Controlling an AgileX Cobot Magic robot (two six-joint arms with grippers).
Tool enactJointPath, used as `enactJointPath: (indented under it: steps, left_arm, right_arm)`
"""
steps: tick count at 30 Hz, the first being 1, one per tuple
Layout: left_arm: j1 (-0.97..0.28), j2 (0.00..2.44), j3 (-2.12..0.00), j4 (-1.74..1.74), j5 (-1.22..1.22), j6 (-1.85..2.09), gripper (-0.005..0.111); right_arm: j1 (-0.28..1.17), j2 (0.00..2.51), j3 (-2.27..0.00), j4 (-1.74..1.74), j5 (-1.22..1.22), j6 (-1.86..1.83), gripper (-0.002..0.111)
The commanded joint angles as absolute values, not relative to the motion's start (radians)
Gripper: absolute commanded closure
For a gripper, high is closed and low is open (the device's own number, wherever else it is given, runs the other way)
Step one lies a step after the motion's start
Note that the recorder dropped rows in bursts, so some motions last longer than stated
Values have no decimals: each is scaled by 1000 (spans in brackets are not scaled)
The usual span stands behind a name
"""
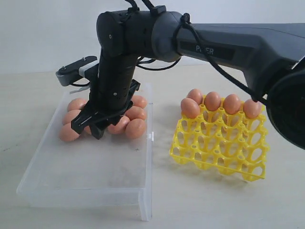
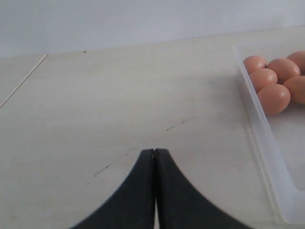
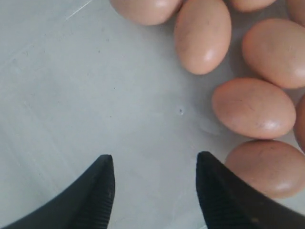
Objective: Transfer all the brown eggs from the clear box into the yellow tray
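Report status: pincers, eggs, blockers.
Right pincer open, empty, over clear box beside eggs. Left pincer shut, parked outside box. Several eggs in yellow tray, rest boxed. No blockers visible.

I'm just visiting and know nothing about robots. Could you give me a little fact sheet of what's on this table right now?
Clear box: brown eggs bunched at its far end, near end bare
Yellow tray: four eggs in the back row and one in front at the left, other cups empty
Right fingers: open, low over the box beside the eggs, holding nothing
Left fingers: shut, over the table beside the box
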State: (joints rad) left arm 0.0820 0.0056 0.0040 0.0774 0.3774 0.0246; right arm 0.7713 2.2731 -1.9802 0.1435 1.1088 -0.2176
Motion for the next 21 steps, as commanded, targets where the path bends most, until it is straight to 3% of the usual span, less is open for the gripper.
enactJointPath:
  steps: [1,21]
  left_arm:
    - [76,0,0,71,377,23,107]
    - [76,0,0,71,377,23,107]
  right_arm:
    - [771,2307,-2037,121,1135,-215,58]
    - [773,2479,-2240,111,963,-242,58]
